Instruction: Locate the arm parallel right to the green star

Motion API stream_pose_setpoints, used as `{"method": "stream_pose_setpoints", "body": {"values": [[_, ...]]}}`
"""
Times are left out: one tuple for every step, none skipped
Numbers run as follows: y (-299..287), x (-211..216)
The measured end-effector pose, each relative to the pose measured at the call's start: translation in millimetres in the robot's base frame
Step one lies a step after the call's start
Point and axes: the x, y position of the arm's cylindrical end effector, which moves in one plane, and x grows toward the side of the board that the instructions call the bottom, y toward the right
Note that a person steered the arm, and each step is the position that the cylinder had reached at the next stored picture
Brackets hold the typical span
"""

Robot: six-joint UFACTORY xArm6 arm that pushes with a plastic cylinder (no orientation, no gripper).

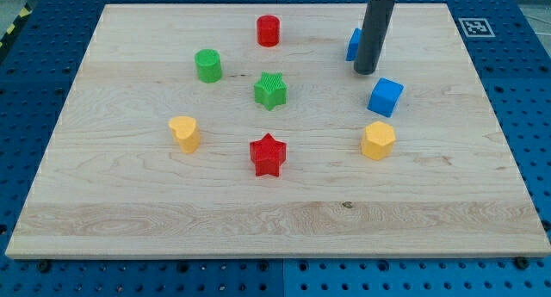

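A robotics lab bench, by the look of it: a pale wooden tabletop [275,215] lies on a blue perforated base [516,90] studded with regular mounting holes, a printed fiducial marker [473,26] sits at the far right corner, and yellow-black hazard tape [15,26] shows far left.

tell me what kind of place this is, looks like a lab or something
Probably a robotics lab bench. A wooden board sits on a blue perforated mounting table, a fiducial marker is stuck just off the board's corner, and my tip rests among small blocks such as the green star.
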Motion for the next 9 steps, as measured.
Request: {"method": "stream_pose_setpoints", "body": {"values": [[-3.9,0.0],[-4.4,0.0],[-4.4,0.9],[-4.4,10.2],[-4.4,21.9],[-6.4,24.1],[-12.0,24.1],[-16.4,24.1],[-21.7,24.1]]}}
